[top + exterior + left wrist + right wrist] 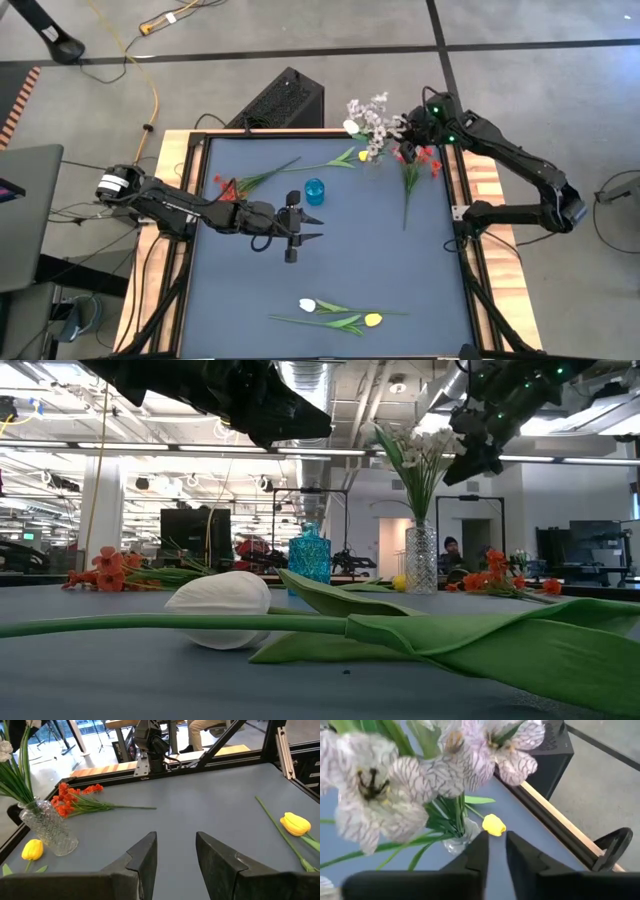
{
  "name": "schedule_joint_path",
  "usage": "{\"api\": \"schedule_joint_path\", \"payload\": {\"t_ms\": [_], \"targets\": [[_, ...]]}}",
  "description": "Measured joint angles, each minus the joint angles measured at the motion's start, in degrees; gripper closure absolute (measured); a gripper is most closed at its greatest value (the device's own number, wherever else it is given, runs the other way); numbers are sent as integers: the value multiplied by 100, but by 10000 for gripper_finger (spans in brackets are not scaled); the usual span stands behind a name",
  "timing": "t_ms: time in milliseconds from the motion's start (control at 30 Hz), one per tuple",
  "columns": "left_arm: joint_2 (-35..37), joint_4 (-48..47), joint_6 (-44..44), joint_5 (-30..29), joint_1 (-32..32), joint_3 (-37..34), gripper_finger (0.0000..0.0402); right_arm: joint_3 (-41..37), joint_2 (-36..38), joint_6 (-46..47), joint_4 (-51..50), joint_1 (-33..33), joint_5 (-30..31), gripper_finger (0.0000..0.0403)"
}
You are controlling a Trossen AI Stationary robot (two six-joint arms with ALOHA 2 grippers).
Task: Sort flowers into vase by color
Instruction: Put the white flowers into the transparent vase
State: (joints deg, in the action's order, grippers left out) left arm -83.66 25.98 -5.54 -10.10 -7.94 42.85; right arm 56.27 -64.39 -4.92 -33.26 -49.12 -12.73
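Note:
A clear glass vase (374, 157) near the far right corner holds white-pink blossoms (420, 775) and stands on its base (47, 827). A blue vase (315, 191) stands mid-table. One red cluster (235, 185) lies far left. Another red cluster (420, 165) lies beside the clear vase. A yellow tulip (493, 825) lies by that vase. A white tulip (307, 305) and another yellow tulip (373, 320) lie near the near edge. My left gripper (308, 228) hovers open over mid-table. My right gripper (497, 851) hangs above the clear vase, narrowly open and empty.
A black box (280, 100) sits beyond the table's far edge. Wooden rails (482, 180) line the table's sides. Bare blue tabletop (380, 260) stretches between the vases and the near tulips. A person (450, 550) shows far off in the room.

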Motion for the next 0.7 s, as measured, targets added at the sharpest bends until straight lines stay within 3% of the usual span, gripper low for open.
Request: {"api": "schedule_joint_path", "payload": {"t_ms": [133,267,467,700], "targets": [[0,4,6,1,0,0,276,0,-223,95,106,126,-24,351],[0,4,54,6,0,0,276,-7,-619,297,234,237,85,341],[0,-10,66,78,0,0,276,-11,-865,527,297,200,87,276],[0,-69,26,76,0,0,276,-9,-643,848,306,-34,-184,181]]}}
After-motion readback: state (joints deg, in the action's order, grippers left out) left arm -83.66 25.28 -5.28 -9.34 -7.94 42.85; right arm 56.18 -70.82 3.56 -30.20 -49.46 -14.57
